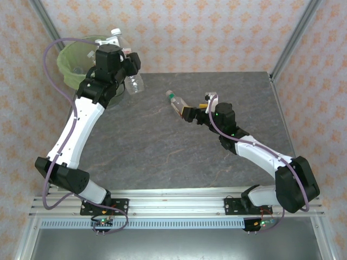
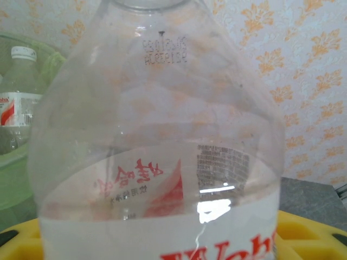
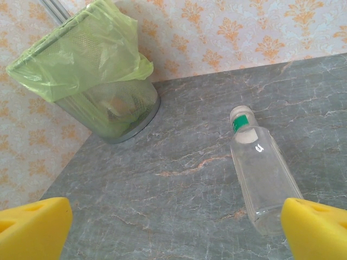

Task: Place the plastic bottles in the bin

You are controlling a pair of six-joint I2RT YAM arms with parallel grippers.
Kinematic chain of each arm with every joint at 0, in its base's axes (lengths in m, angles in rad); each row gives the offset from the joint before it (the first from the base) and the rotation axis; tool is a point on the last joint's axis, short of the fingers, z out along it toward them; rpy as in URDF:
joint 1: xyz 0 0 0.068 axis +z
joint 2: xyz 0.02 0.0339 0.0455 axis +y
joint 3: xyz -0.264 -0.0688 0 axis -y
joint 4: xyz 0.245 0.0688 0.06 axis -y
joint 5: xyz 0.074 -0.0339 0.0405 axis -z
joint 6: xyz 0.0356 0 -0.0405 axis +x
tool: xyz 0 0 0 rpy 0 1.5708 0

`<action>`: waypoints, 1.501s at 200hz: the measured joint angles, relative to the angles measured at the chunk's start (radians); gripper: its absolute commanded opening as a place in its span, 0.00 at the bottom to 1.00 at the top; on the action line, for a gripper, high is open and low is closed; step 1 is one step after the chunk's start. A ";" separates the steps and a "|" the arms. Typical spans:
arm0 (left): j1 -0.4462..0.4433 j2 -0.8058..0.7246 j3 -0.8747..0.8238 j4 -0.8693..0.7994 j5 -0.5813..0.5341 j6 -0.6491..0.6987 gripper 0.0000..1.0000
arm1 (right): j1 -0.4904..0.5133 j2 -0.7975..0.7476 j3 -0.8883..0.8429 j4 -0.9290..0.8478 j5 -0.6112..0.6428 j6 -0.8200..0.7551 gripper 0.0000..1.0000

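My left gripper (image 1: 132,67) is shut on a clear bottle (image 1: 134,82) with a red-white label (image 2: 162,162), and holds it off the table beside the bin (image 1: 73,62). The bin, lined with a light-green bag, stands at the far left corner (image 3: 92,70). A white-capped bottle (image 2: 19,81) sticks up inside it. A second clear bottle with a green neck band (image 3: 260,168) lies on the table. My right gripper (image 3: 176,227) is open above the table at the near right end of that bottle (image 1: 174,100), whose base lies close to the right finger (image 3: 317,227).
Patterned walls close the back and sides, with metal frame posts (image 1: 295,38) at the corners. Grey stone table (image 1: 162,151) spreads between the arms. The bin's wire-mesh base (image 3: 116,111) shows more objects inside.
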State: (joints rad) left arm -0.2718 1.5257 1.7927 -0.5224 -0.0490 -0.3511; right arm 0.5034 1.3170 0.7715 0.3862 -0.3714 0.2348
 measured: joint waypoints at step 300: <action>0.388 0.360 0.438 0.072 -0.092 0.194 0.58 | 0.000 -0.098 -0.065 -0.004 0.028 0.000 0.99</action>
State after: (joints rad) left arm 0.1162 1.8854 2.2303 -0.4500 -0.1406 -0.1574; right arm 0.5034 1.2186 0.7063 0.3820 -0.3435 0.2352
